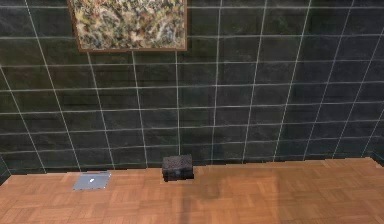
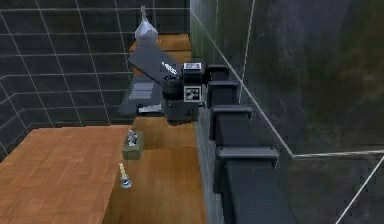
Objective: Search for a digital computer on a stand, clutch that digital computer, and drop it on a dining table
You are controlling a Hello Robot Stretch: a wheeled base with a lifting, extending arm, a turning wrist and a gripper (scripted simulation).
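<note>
At the gripper's (image 2: 140, 102) far end a grey hinged slab, seemingly the digital computer (image 2: 153, 62), tilts upward, wooden tabletop (image 2: 60, 165) below; finger state and whether it holds it, I cannot tell.

I see a framed painting (image 1: 127, 23) at the forward view's top, on the dark tiled wall (image 1: 290, 90). Below it a small dark box (image 1: 178, 168) sits on the wooden floor (image 1: 290, 195), with a flat pale thing (image 1: 91, 181) at lower left.

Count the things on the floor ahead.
2: a flat grey-blue thing toward the forward view's left, a dark box mid-picture by the wall; others may be hidden.
</note>
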